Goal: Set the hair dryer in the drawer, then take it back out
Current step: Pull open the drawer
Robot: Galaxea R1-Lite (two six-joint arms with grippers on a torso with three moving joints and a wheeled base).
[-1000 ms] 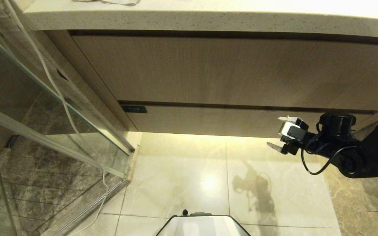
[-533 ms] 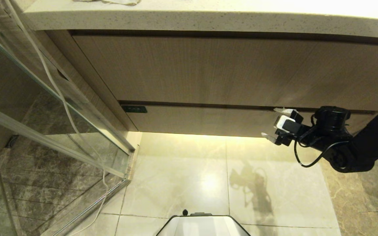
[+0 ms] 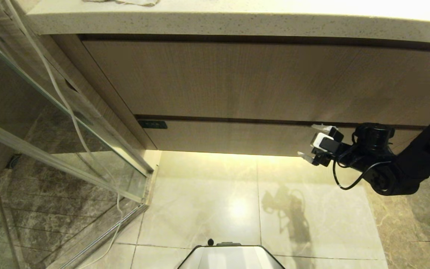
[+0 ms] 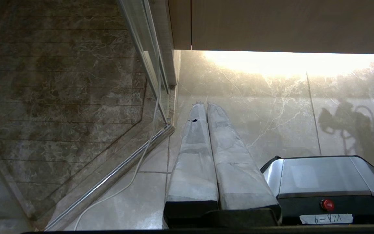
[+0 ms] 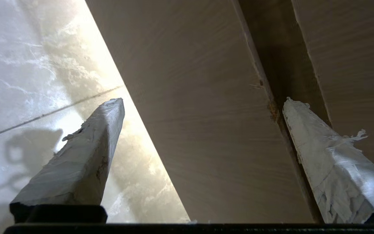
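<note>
From the head view, the right hand (image 3: 314, 141) has moved in since a second ago, its spread fingers now bracketing the closed drawer (image 3: 237, 136) front below the worktop (image 3: 237, 22). The left wrist view shows the left hand (image 4: 203, 105) clenched above the floor (image 4: 271, 107). In the right wrist view, one fingertip (image 5: 292, 107) sits at the gap above the drawer, the other below; the hair dryer isn't visible.
</note>
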